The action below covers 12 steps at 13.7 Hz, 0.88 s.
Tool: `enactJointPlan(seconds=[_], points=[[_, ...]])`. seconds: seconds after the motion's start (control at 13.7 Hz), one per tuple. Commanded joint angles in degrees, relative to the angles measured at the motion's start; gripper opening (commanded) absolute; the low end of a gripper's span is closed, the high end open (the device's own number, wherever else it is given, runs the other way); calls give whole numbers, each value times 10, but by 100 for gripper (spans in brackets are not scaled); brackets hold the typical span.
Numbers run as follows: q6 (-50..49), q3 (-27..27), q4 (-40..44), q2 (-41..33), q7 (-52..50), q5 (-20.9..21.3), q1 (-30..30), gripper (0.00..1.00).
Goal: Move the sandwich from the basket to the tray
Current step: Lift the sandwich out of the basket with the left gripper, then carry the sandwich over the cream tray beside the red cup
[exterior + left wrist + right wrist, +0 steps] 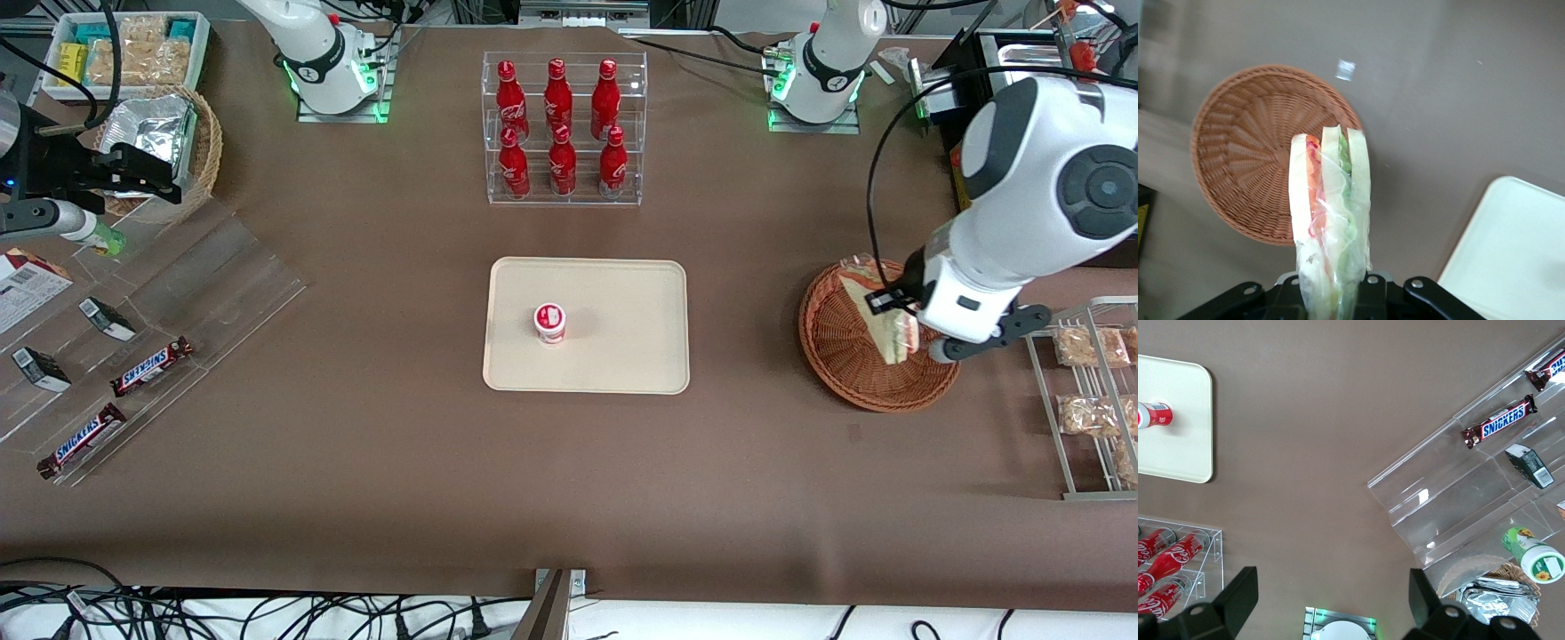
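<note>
We see the left arm held high over the working arm's end of the table, its gripper (911, 331) clamped on the sandwich (876, 313), which hangs lifted above the basket (831, 356) with its filling edge facing the wrist camera. The basket (1251, 160) under it holds nothing else. From the basket, the tray (622, 293) lies at about nine o'clock in the front view, bare brown tabletop between them. A small red-and-white cup (550, 323) stands on the tray, with open tray surface around it.
</note>
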Motion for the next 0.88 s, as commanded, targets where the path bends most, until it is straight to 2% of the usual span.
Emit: enactJointPlan(seconds=[0.0, 0.22, 0.44, 0.66, 0.8], points=[[-23, -45, 13, 7, -15, -9, 3, 0], [-17, -92, 10, 31, 10, 1, -4, 0], [39, -98, 6, 36, 36, 0, -51, 0], [112, -95, -3, 75, 23, 6, -99, 0], [163, -96, -23, 96, -31, 58, -122, 0]])
